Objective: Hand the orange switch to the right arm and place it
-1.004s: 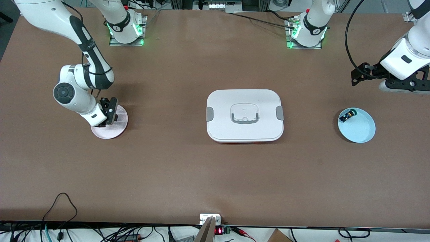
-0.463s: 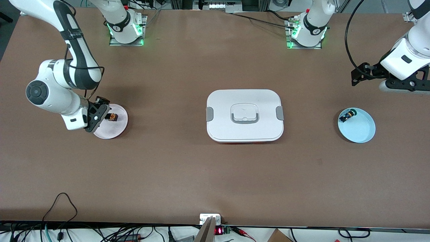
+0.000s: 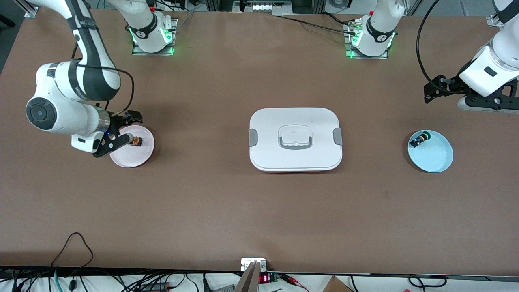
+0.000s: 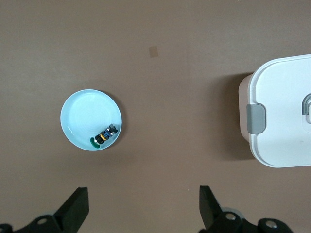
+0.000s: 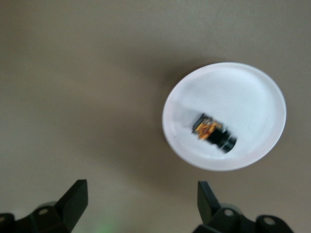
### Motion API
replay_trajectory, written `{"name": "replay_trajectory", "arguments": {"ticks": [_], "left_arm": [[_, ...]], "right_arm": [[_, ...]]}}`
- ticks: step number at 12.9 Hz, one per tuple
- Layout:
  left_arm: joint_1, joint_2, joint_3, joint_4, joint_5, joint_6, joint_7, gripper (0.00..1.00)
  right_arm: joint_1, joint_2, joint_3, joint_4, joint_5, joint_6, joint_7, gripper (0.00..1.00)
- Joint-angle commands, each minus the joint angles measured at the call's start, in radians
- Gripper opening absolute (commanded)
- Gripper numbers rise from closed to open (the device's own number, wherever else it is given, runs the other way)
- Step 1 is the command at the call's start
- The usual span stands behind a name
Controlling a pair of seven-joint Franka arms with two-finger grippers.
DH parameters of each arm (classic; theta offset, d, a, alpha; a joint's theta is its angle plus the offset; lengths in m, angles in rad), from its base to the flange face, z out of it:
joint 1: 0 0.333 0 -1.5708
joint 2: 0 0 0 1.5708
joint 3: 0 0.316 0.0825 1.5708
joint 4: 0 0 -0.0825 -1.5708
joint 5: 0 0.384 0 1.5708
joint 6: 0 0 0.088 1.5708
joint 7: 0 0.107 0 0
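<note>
Orange switch (image 5: 214, 132) lying in pink dish (image 3: 146, 156), right pincer (image 3: 126, 129) open above, left pincer (image 4: 141, 213) open, waiting.

Your front view looks down on the whole bench (image 3: 227, 211); each wrist view looks straight down closer, sharing one dish with it.

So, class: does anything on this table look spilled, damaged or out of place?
Nothing stands out. The orange switch lies on its side in the pink dish, the green-capped switch in the blue dish, and the white container sits closed between them.
</note>
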Motion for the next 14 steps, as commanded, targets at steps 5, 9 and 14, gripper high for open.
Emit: {"name": "replay_trajectory", "arguments": {"ticks": [5,9,14], "left_arm": [[-0.008,-0.008,-0.002,0.014,0.002,-0.019,-0.011,1.0],[-0.008,-0.009,-0.003,0.016,0.002,-0.021,-0.011,1.0],[-0.01,-0.009,-0.01,0.016,0.002,-0.022,-0.013,1.0]], "right_arm": [[0.029,-0.068,-0.037,0.279,-0.074,-0.191,0.163,1.0],[0.044,-0.088,-0.162,0.338,0.019,-0.157,0.227,1.0],[0.08,-0.135,-0.183,0.359,-0.05,-0.256,0.242,1.0]]}}
